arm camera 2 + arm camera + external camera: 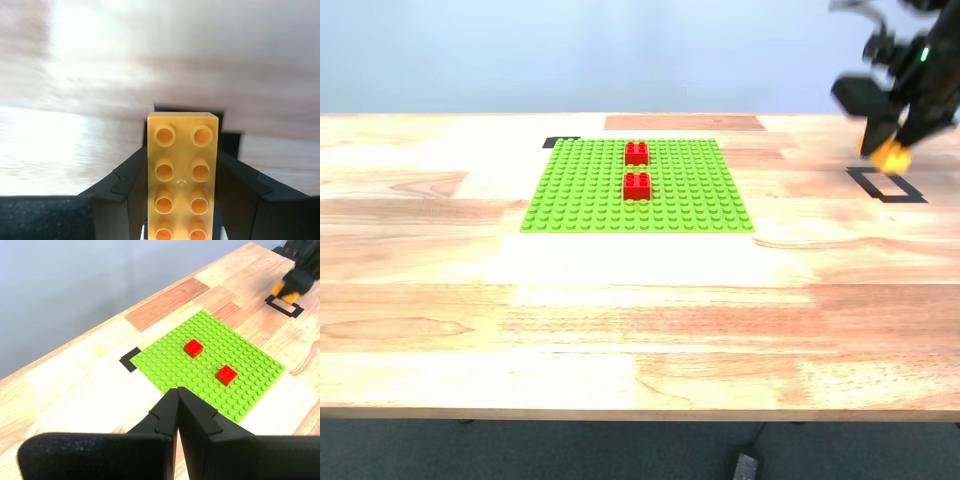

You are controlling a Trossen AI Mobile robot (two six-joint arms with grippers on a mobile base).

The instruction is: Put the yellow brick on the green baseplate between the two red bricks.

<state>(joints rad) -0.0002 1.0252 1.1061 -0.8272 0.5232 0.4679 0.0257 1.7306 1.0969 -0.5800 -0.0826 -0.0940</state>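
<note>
The yellow brick [182, 172] sits between the fingers of my second gripper [182, 200], which is shut on it. In the exterior view the yellow brick [891, 153] hangs just above a black tape outline at the exterior view's right, held by my second gripper [888, 140]. The green baseplate [580, 190] lies at the table's middle with two red bricks [636, 152] [637, 185] in a line, a gap between them. My first gripper [177, 400] is shut with nothing in it, above the table short of the green baseplate [165, 362]; the red bricks [193, 347] [226, 374] and yellow brick [282, 290] show beyond.
A black tape rectangle [886, 186] marks the table under the held brick. A black tape corner [558, 142] lies at the baseplate's far corner on the exterior view's left. Bare wooden table [620, 320] stretches in front of the baseplate.
</note>
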